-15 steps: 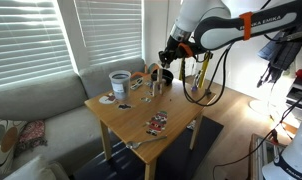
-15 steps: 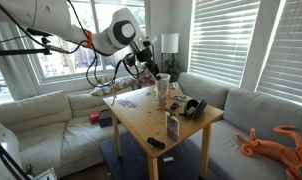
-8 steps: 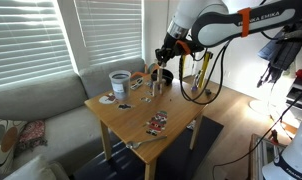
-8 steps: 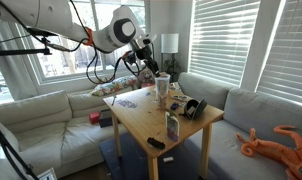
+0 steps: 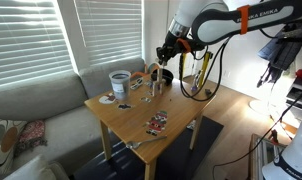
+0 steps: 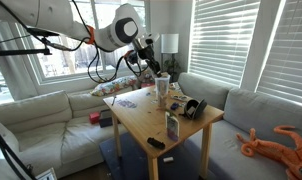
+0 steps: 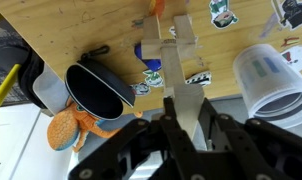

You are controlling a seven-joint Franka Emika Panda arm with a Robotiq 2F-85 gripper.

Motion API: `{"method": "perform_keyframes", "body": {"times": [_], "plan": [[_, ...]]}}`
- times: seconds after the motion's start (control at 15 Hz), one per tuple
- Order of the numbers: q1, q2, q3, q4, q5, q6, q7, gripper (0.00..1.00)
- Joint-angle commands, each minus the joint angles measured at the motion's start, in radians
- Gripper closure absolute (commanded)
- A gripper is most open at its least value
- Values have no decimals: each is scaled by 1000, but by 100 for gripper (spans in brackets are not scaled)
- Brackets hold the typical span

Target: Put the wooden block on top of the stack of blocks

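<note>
– Living-room corner: slatted white window blinds [image 5: 26, 35], a grey fabric sofa [image 5: 36, 100], and a square pale-wood table [image 5: 131, 112] carrying everything. Where's the piece?

– Up off the table. In the wrist view the small flat pale tan wooden block [image 7: 183, 55] sticks out ahead of the tool [image 7: 187, 102], whose jaws look drawn in tight on its near end. In an exterior view the tool hangs above the table, close over the short narrow greyish-tan stack of blocks [image 5: 154, 87].

– How will it handle?

– Light, stiff, dry bare wood, I'd judge. It is not fragile and not slippery, but it is thin, so a pinch at one end lets it pivot. A hold across the narrow faces nearer the middle would be steadier. The stack of blocks is the touchy part: a slender column like that probably topples at a sideways nudge. So the wooden block wants to go down flat and centred, with a gentle release.

– Anything to read?

– Little. Lettering runs along the upper link of the white robot arm [image 5: 276, 12], too small to make out for sure. The colourful printed cards [image 5: 157, 122] and the round white tub [image 5: 119, 82] show pattern only, no legible words. The wooden block looks plain; the stack is too small to show any marks.
</note>
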Motion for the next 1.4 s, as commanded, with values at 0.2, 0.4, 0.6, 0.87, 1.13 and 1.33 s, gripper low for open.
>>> {"method": "perform_keyframes", "body": {"times": [0.2,0.4,0.6,0.87,1.13,1.33], "plan": [[0,34,-9,31,27,-8,-26,93],[2,43,-10,33,26,-13,-25,93],[2,47,-12,31,23,-16,-23,93],[1,49,-16,32,22,-16,-22,93],[1,52,-21,35,25,-18,-25,93],[1,53,-23,35,27,-16,-27,93]]}}
